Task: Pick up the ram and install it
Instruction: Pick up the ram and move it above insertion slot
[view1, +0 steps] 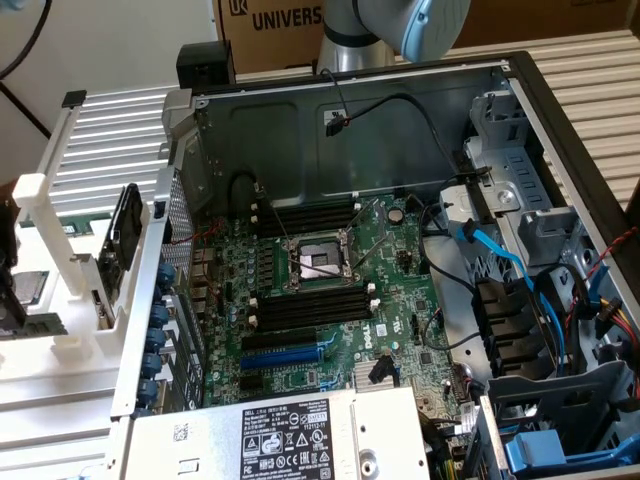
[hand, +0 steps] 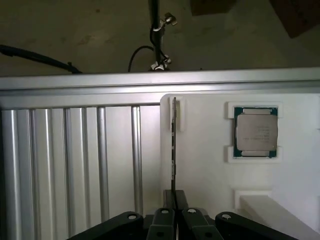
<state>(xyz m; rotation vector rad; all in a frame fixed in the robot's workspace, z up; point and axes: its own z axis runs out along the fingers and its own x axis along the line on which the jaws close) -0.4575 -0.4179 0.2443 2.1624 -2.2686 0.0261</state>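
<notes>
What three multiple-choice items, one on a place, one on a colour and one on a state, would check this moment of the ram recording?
1. Where is the ram?
A. seated in a memory slot
B. lying flat on the power supply
C. set on edge in the white holder

2. What colour is the long expansion slot on the motherboard?
A. blue
B. red
C. yellow

3. How is the gripper?
A. open wide above the case
B. shut on the ram
C. shut on a cable

Answers:
1 C: the wrist view shows its thin edge running along the white holder.
2 A: it shows bright blue in the exterior view.
3 B: in the wrist view its jaws are closed on the stick's near end.
</notes>
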